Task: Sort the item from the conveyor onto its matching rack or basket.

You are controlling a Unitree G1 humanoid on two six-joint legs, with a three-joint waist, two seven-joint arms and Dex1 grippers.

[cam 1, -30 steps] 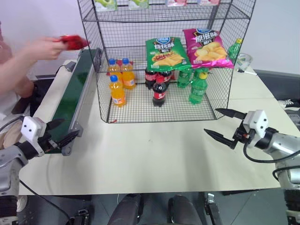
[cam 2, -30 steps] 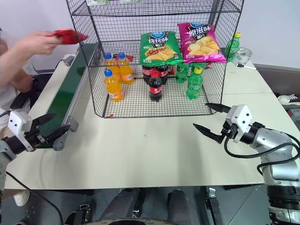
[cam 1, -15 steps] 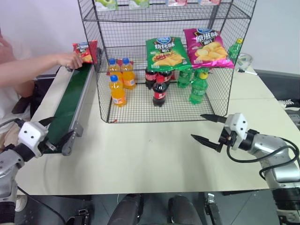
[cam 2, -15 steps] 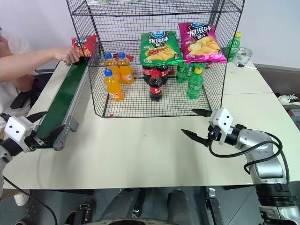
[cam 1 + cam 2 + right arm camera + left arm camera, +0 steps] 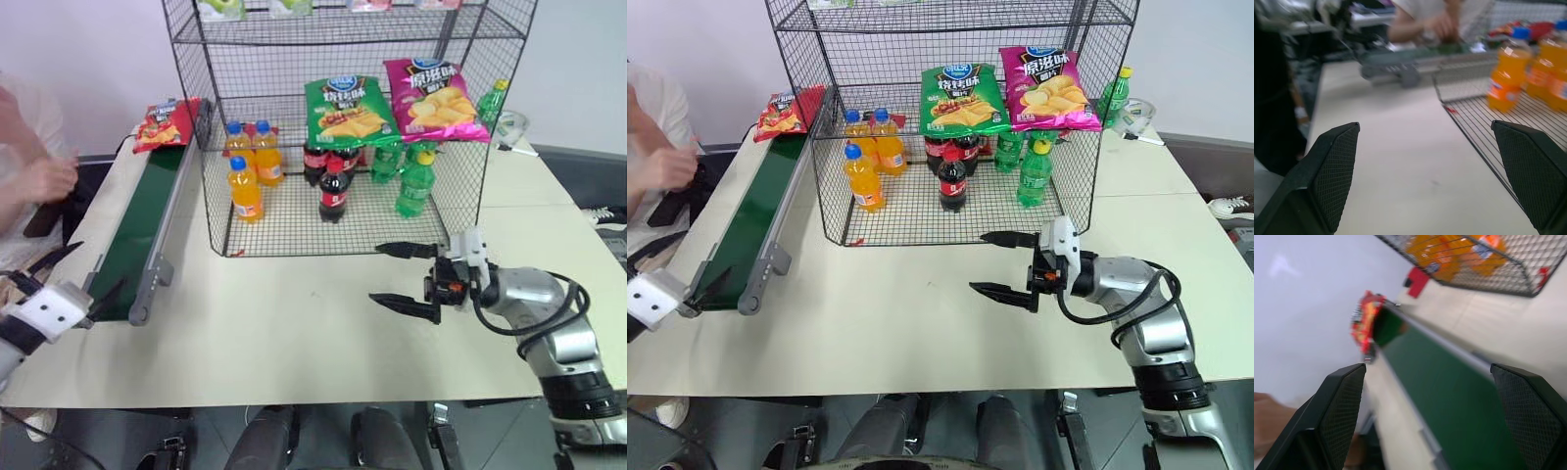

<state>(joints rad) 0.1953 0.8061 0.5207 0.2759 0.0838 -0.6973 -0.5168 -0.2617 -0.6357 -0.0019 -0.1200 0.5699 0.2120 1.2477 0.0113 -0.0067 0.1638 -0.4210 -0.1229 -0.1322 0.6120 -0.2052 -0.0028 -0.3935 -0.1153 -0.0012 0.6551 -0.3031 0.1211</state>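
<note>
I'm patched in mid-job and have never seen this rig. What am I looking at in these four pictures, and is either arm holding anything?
The two wide pictures come from a camera pair on the robot's head, looking down over a pale table. The other two come from cameras on each wrist, looking out between that arm's black fingers. The left gripper waits open at the near end of the green conveyor. The right gripper hangs open over the table in front of the wire rack. Neither holds anything. The red chip bag lies at the conveyor's far end. A person's hand is beside it, apart from the bag. In the rack: green and pink chip bags, orange, cola and green bottles.
</note>
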